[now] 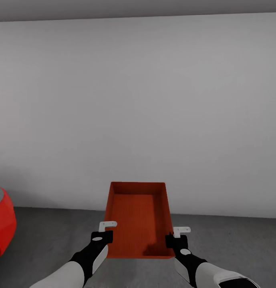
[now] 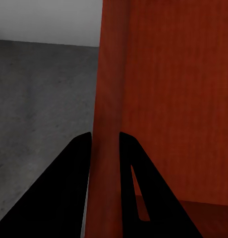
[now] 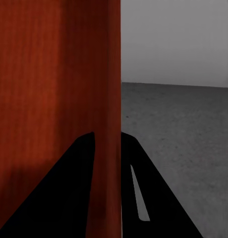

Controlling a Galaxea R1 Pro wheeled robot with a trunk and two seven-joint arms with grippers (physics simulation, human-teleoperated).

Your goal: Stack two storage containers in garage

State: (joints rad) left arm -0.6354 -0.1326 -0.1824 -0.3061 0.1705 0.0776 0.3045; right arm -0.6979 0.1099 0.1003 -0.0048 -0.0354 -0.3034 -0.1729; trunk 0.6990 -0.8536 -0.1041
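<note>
Gripping 1 storage container by its side walls, your left end effector and right end effector hold it above the garage floor near the white wall.

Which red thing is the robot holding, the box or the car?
The storage container, the open red-orange box in the middle: both grippers pinch its side walls. The red car sits apart at the left edge.

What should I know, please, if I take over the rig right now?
Left end effector: shut on the container's left wall. Right end effector: shut on its right wall. The container is held in front of the robot, above the garage floor, facing the white wall; the red car is at left. The second container's place cannot be told from here. Left: set this one down or stack it.
</note>
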